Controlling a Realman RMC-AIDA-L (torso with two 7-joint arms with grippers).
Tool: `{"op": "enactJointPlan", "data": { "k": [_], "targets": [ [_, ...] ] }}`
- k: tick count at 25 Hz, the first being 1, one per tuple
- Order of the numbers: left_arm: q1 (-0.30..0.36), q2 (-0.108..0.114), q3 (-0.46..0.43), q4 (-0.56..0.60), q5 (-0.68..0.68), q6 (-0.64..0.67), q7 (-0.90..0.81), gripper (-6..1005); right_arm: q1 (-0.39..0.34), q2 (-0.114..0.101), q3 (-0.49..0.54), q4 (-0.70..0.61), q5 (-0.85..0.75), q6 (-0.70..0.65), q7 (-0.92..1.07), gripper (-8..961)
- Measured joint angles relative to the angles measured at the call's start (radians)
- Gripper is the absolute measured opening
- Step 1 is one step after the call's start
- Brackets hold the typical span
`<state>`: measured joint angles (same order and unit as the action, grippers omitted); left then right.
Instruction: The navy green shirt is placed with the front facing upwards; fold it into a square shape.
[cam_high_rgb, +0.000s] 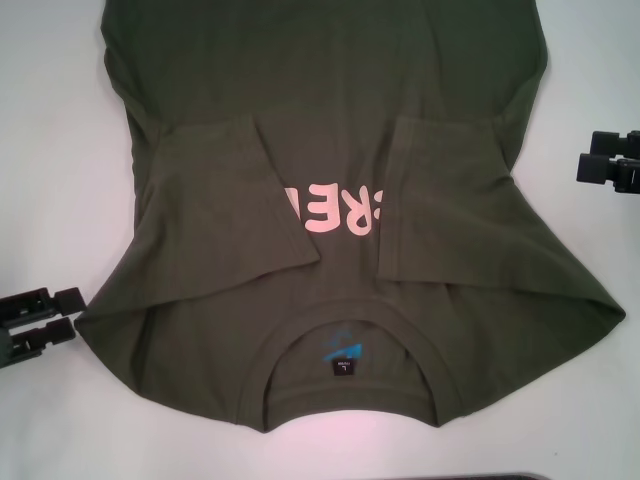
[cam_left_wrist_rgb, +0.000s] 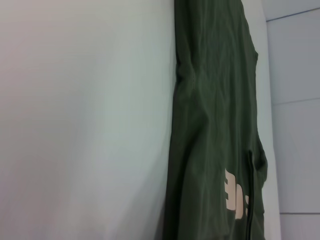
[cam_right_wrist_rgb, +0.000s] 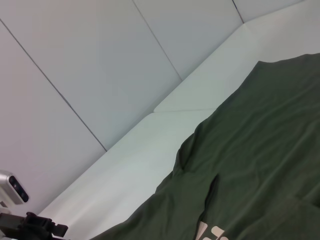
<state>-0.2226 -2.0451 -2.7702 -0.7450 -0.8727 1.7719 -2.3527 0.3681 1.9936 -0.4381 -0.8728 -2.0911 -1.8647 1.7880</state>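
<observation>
Jaws both empty, left part open, right gape unclear: your left gripper (cam_high_rgb: 62, 318) sits nearer the navy green shirt (cam_high_rgb: 340, 130) collar edge than right gripper (cam_high_rgb: 600, 160); long axis runs near-far on the tabletop (cam_high_rgb: 50, 150).

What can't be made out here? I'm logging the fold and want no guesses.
- Navy green shirt: its hem is cut off by the head view's top edge.
- Pink lettering: the two folded-in sleeves cover both ends.
- Neck label: its print is too small to read.
- Left pincer and right pincer: cut by the side edges.
</observation>
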Motion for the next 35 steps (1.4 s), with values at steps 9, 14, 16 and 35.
{"op": "enactJointPlan", "data": {
  "k": [9, 14, 16, 35],
  "targets": [
    [-0.006, 0.005, 0.003, 0.003, 0.025, -0.023, -0.002, 608, 0.006, 0.0, 0.001, 0.001, 0.0, 0.009, 0.001, 860],
    [-0.02, -0.007, 0.004, 0.008, 0.049, -0.044, -0.002, 608, 0.008, 0.0, 0.001, 0.001, -0.001, 0.01, 0.001, 860],
    [-0.025, -0.007, 0.006, 0.012, 0.058, -0.05, -0.002, 608, 0.006, 0.0, 0.001, 0.002, -0.001, 0.01, 0.001, 860],
    [-0.071, -0.014, 0.029, 0.053, 0.104, -0.1, -0.011, 608, 0.002, -0.001, 0.001, 0.002, 0.003, 0.003, 0.007, 859]
  ]
}}
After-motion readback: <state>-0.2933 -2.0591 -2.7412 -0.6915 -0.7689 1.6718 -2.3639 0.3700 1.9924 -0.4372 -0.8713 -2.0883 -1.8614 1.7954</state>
